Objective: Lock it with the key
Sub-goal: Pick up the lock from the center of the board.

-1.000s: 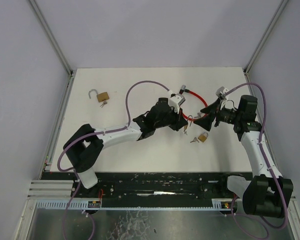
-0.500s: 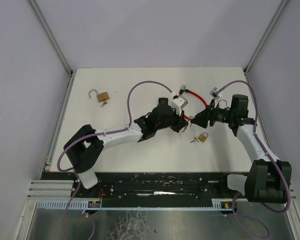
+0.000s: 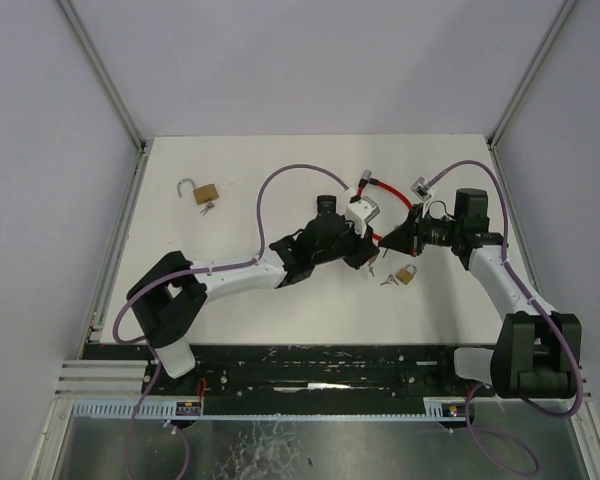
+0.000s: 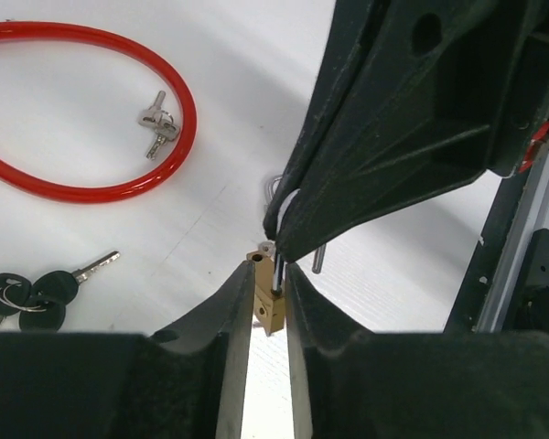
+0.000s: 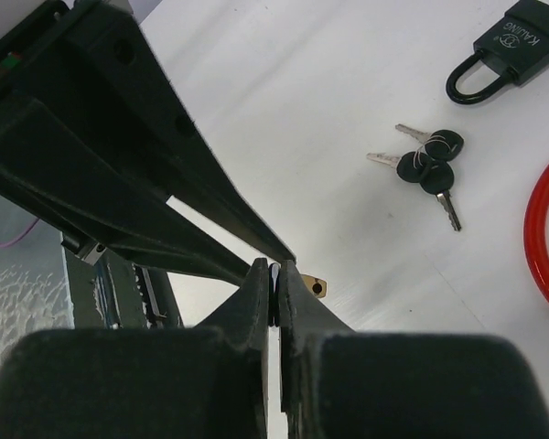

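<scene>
– Brass padlocks, how many?
– Three. My left claw (image 4: 268, 274) pinches the held padlock (image 4: 273, 315) over the middle of the table (image 3: 280, 155); my right claw (image 5: 273, 274), pressed together, nips its top. The open padlock (image 3: 206, 192) lies far-left, the third padlock (image 3: 407, 273) beside us

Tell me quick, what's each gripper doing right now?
Left gripper: closed on the small brass padlock.
Right gripper: closed, pinching at the padlock's top; exactly what it grips cannot be told.
</scene>
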Robot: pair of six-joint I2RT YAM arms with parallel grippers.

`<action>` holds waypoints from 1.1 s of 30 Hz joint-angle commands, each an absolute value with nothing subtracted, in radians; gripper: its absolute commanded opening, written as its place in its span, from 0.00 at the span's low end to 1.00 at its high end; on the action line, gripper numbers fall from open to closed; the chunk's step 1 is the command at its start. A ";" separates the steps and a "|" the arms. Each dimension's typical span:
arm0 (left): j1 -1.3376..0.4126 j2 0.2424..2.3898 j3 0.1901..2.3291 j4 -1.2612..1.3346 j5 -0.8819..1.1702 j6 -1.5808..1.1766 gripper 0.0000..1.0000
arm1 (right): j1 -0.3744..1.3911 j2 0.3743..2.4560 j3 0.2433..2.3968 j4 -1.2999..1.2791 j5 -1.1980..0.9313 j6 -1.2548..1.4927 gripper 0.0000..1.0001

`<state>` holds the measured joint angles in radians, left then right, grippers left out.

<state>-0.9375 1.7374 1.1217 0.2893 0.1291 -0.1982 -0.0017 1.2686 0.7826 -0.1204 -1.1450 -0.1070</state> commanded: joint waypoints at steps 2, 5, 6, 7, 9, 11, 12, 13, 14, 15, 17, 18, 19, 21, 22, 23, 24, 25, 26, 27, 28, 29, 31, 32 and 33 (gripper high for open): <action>-0.938 1.666 1.084 0.385 0.076 -0.155 0.25 | 0.001 1.212 0.824 -0.114 -1.229 -0.119 0.00; -0.907 1.656 1.075 0.374 0.162 -0.128 0.28 | -0.007 1.204 0.820 -0.095 -1.240 -0.104 0.00; -0.894 1.652 1.074 0.370 0.193 -0.126 0.30 | -0.010 1.203 0.821 -0.096 -1.240 -0.101 0.00; -0.879 1.647 1.070 0.372 0.223 -0.129 0.31 | -0.012 1.201 0.821 -0.095 -1.239 -0.101 0.00; -0.853 1.629 1.042 0.414 0.321 -0.126 0.34 | -0.017 1.195 0.820 -0.094 -1.242 -0.099 0.00; -0.831 1.610 0.999 0.461 0.408 -0.125 0.46 | -0.022 1.190 0.819 -0.091 -1.248 -0.097 0.00; -0.822 1.599 0.980 0.485 0.451 -0.124 0.51 | -0.025 1.186 0.818 -0.091 -1.250 -0.096 0.00; -0.817 1.584 0.959 0.512 0.484 -0.120 0.55 | -0.028 1.183 0.819 -0.091 -1.253 -0.095 0.00; -0.814 1.564 0.937 0.537 0.500 -0.107 0.58 | -0.032 1.178 0.820 -0.093 -1.257 -0.095 0.00; -0.814 1.541 0.910 0.567 0.496 -0.099 0.60 | -0.037 1.171 0.821 -0.096 -1.261 -0.096 0.00; -0.814 1.474 0.857 0.619 0.466 -0.079 0.67 | -0.046 1.156 0.824 -0.105 -1.270 -0.104 0.00; -0.814 1.441 0.832 0.636 0.453 -0.060 0.72 | -0.051 1.146 0.828 -0.118 -1.274 -0.116 0.00; -0.814 1.406 0.808 0.661 0.444 -0.042 0.94 | -0.053 1.137 0.834 -0.137 -1.277 -0.137 0.00; -0.813 1.337 0.750 0.727 0.429 0.003 1.00 | -0.058 1.120 0.849 -0.199 -1.283 -0.198 0.00; -0.812 1.306 0.708 0.785 0.423 0.018 1.00 | -0.059 1.109 0.856 -0.222 -1.287 -0.220 0.00; -0.812 1.282 0.689 0.814 0.410 0.017 1.00 | -0.062 1.103 0.863 -0.242 -1.293 -0.241 0.00; -0.812 1.263 0.662 0.867 0.386 -0.001 1.00 | -0.065 1.095 0.867 -0.257 -1.300 -0.257 0.00; -0.812 1.252 0.636 0.923 0.362 -0.029 1.00 | -0.067 1.089 0.870 -0.266 -1.306 -0.267 0.00; -0.811 1.248 0.607 0.989 0.360 -0.043 1.00 | -0.069 1.080 0.873 -0.275 -1.311 -0.279 0.00; -0.811 1.254 0.598 1.024 0.388 -0.036 1.00 | -0.071 1.073 0.875 -0.283 -1.317 -0.288 0.00; -0.812 1.270 0.599 1.047 0.419 -0.019 1.00 | -0.074 1.066 0.875 -0.290 -1.322 -0.296 0.00; -0.812 1.296 0.602 1.067 0.452 -0.008 1.00 | -0.077 1.060 0.875 -0.294 -1.328 -0.302 0.00; -0.815 1.361 0.598 1.147 0.499 0.002 1.00 | -0.081 1.047 0.874 -0.307 -1.342 -0.324 0.00; -0.821 1.399 0.590 1.199 0.512 0.018 0.99 | -0.081 1.041 0.876 -0.315 -1.349 -0.336 0.00; -0.841 1.446 0.577 1.256 0.497 0.047 0.98 | -0.081 1.034 0.875 -0.323 -1.356 -0.350 0.00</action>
